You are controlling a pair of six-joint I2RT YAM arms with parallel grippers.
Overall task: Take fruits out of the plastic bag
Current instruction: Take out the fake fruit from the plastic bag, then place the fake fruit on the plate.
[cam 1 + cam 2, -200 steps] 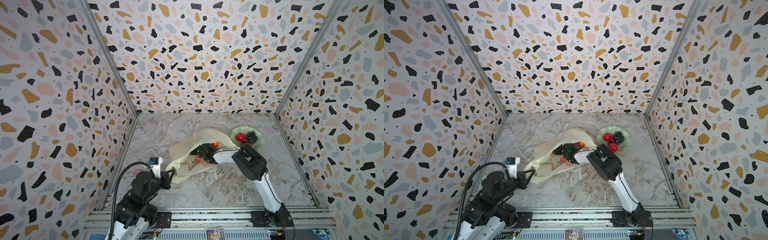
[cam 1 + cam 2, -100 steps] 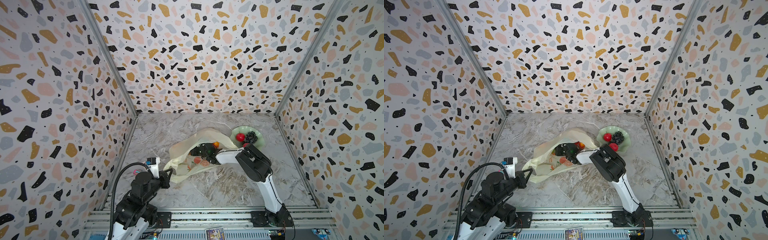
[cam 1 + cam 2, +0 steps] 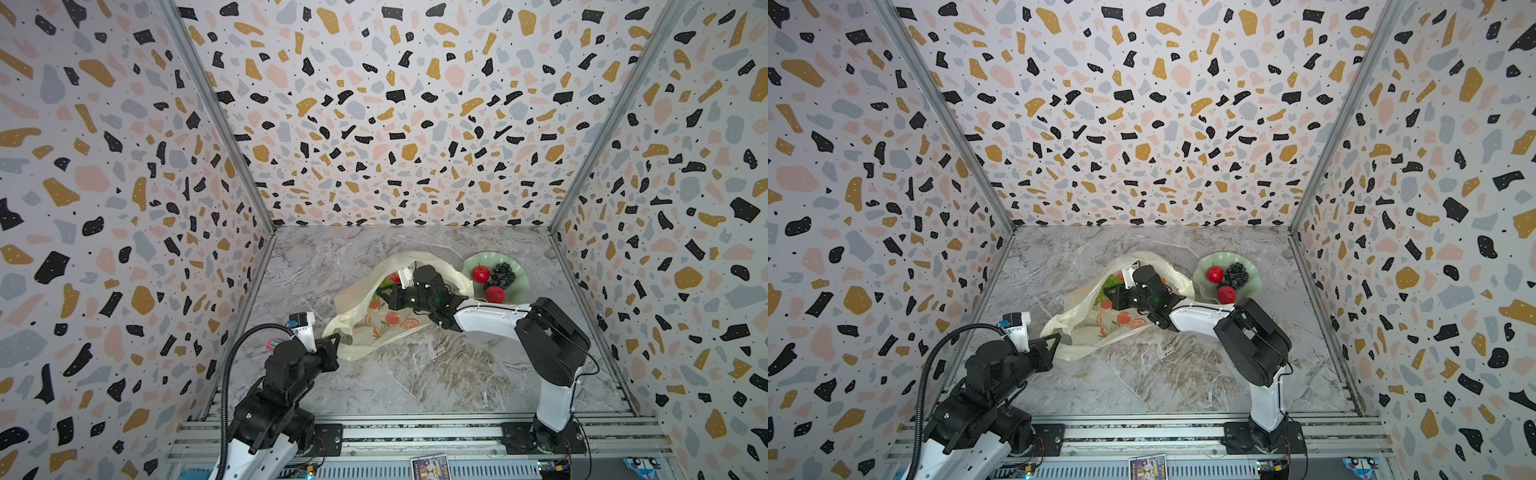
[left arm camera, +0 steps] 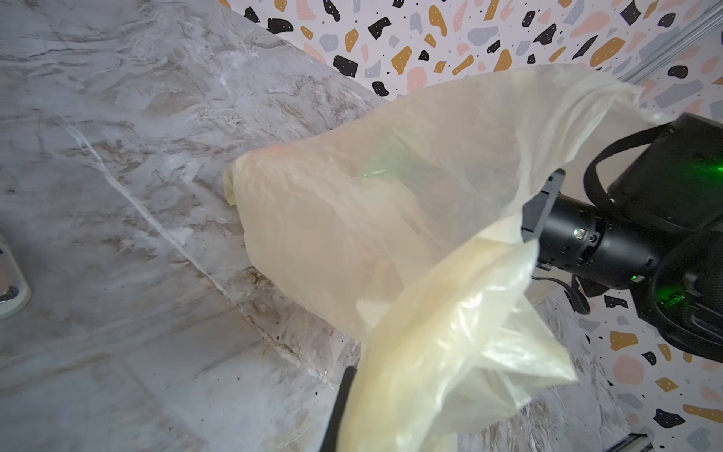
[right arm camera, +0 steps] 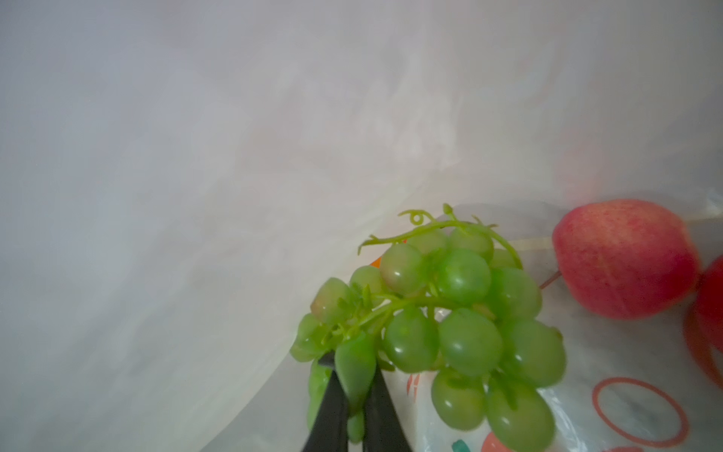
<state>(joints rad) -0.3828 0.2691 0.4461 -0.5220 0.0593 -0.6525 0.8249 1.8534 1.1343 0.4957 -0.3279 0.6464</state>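
Setting: a grey marble counter (image 3: 436,365) boxed in by speckled terrazzo-print walls (image 3: 374,124), seen from above
Arms: the left arm (image 3: 286,374) and the right arm (image 3: 490,320) reach in from the near edge
Where the bag is: the plastic bag (image 3: 353,301) lies crumpled in the middle of the counter, cream-yellow and see-through, printed with orange slices, its mouth open toward the right
Left jaws: closed, pinching a bunched fold at the bag's near-left corner
Right jaws: deep inside the bag, closed on one grape at the end of a green grape bunch (image 5: 450,325); the wrist view shows the grape squeezed between them
Also in the bag: a red apple (image 5: 622,258) just beside the green bunch, with another red fruit (image 5: 712,309) at the edge of that view
Dish: a pale green wavy dish (image 3: 517,270) at the back right, just beside the bag's mouth, holds two red apples (image 3: 481,274) and a dark grape bunch (image 3: 503,275)
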